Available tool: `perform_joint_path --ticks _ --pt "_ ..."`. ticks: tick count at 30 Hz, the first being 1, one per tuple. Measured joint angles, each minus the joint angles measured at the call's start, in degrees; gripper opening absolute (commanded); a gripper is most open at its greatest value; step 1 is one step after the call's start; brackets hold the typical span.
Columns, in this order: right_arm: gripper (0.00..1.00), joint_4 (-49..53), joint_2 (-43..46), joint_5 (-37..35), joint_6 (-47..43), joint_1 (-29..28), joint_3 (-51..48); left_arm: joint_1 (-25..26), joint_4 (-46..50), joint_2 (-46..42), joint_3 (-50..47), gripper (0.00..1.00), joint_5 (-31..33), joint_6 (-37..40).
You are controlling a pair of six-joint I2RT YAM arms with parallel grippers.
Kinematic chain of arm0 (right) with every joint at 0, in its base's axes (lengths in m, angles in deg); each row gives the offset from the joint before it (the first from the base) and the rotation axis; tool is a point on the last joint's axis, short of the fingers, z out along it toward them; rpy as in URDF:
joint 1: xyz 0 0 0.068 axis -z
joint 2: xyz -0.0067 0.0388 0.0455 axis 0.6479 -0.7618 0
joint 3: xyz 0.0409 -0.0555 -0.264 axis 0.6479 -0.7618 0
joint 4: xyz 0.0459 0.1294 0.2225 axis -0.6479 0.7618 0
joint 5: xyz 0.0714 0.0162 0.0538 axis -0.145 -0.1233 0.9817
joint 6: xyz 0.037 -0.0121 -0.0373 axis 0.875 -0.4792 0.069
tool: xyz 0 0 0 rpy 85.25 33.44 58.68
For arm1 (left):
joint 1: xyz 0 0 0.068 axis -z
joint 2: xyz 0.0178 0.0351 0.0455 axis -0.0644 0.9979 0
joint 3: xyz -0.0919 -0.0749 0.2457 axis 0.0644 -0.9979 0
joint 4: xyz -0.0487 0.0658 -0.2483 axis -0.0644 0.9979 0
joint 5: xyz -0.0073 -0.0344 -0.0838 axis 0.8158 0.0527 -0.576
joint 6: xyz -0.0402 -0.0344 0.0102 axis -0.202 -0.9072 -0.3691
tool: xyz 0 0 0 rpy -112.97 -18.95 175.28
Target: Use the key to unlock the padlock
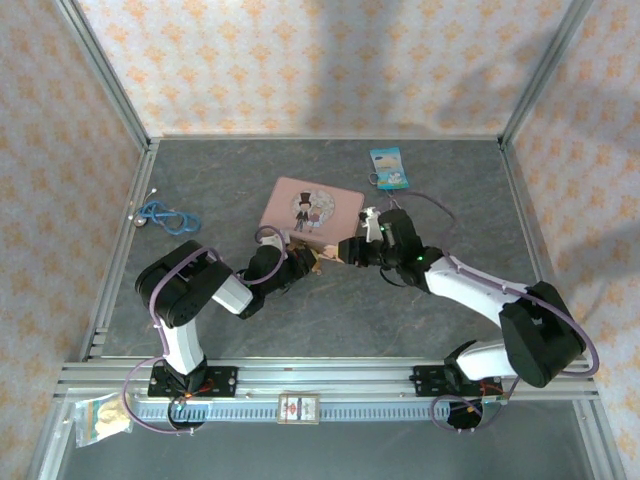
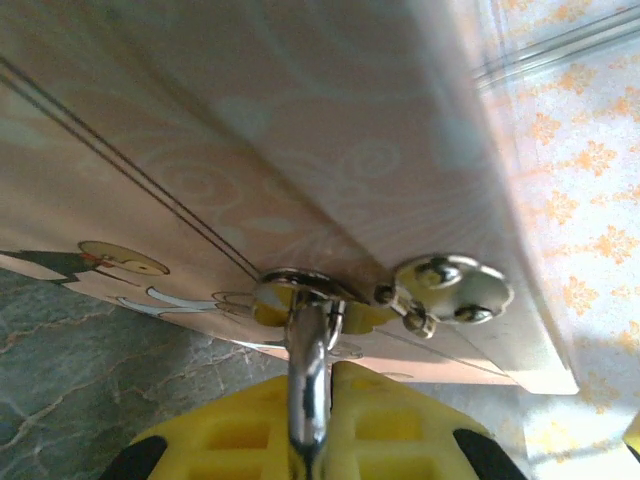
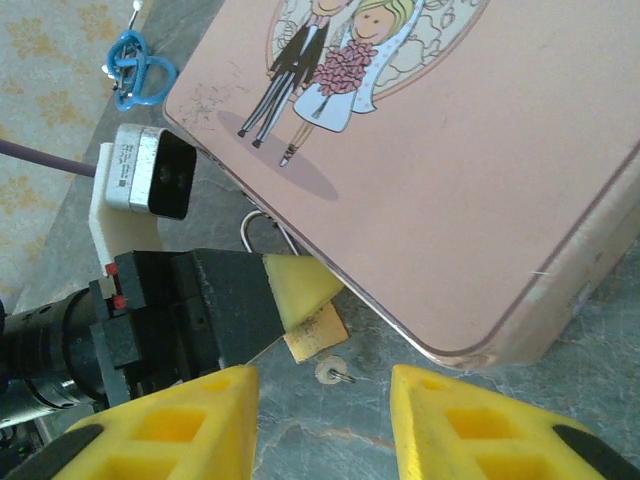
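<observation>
The tiny brass padlock (image 3: 320, 333) is held at the near edge of the pink tin (image 3: 450, 170). My left gripper (image 3: 300, 290) is shut on it, and its brass body pokes out past the yellow pad. In the left wrist view the yellow fingers (image 2: 400, 420) clamp a silver metal piece (image 2: 307, 360) right under the tin (image 2: 300, 130). A small silver round-headed key (image 3: 333, 372) sticks out of the padlock's bottom. My right gripper (image 3: 325, 410) is open with the key between its fingers, untouched. From above, both grippers (image 1: 303, 263) (image 1: 350, 250) meet at the tin's (image 1: 310, 205) front corner.
A blue tag (image 1: 388, 167) lies at the back right of the grey table (image 1: 330, 320). A coiled blue cord (image 1: 165, 215) sits by the left frame rail. A thin silver wire loop (image 3: 258, 228) pokes out beside the tin's edge.
</observation>
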Motion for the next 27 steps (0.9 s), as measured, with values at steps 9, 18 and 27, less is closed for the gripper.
perform_joint_path --ticks 9,18,27 --pt "0.39 -0.5 0.0 -4.4 0.0 -2.8 0.0 0.3 -0.5 -2.4 -1.8 0.69 2.5 -2.6" --pt "0.41 1.6 -0.6 -8.9 -0.5 -7.6 2.5 -3.0 2.9 -14.0 -5.9 0.7 6.4 -3.7" --pt "0.56 10.1 -13.3 -18.0 0.0 -18.9 15.9 -11.0 11.9 -27.6 -7.7 0.71 10.9 -1.3"
